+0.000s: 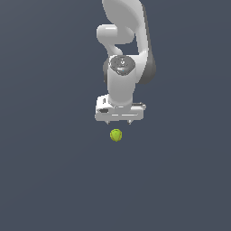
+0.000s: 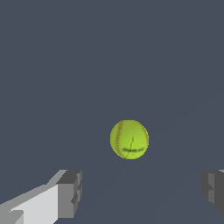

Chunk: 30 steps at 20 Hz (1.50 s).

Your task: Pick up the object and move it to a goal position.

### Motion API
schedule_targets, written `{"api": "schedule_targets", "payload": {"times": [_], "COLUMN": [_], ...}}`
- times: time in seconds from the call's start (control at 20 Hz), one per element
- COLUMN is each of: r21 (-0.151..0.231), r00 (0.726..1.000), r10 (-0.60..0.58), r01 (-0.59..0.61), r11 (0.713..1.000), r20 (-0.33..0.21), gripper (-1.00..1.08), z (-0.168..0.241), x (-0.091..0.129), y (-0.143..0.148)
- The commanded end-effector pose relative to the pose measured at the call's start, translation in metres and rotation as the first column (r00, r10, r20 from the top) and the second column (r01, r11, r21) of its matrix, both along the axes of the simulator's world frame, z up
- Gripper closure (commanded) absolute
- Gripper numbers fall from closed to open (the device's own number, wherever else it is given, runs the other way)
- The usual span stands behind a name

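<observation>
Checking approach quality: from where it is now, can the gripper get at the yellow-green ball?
Probably yes. The gripper is open, its fingers spread wider than the ball, and nothing lies between them.

White rounded arm (image 1: 121, 85), dark grey joints.

The setting is a bare simulated test scene, not a furnished room: a uniform, textureless slate-grey ground (image 1: 49, 180) fills both views, and the white arm (image 1: 124, 67) is rendered with flat, computer-generated shading.
</observation>
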<state>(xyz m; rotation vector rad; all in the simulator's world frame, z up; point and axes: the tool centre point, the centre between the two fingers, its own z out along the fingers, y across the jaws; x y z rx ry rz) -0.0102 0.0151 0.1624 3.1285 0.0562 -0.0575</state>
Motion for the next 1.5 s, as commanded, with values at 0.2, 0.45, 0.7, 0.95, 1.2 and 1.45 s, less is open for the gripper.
{"api": "schedule_targets", "payload": {"times": [0.2,0.45,0.7,0.95,1.2,1.45], "r21": [-0.001,0.002,0.007,0.011,0.012,0.013], "r00": [1.0,1.0,0.997,0.991,0.986,0.986], "r10": [0.001,0.025,0.075,0.131,0.161,0.162], "r01": [-0.001,-0.025,-0.075,-0.132,-0.161,-0.162], "r11": [1.0,1.0,0.997,0.991,0.987,0.987], "r20": [0.0,0.005,0.016,0.028,0.035,0.035], "gripper": [-0.92,-0.92,-0.92,-0.92,-0.92,-0.92], "z": [0.0,-0.011,-0.032,-0.056,-0.069,-0.07], "x": [0.0,0.0,-0.001,-0.003,-0.004,-0.005], "y": [0.0,-0.002,-0.005,-0.009,-0.011,-0.011]}}
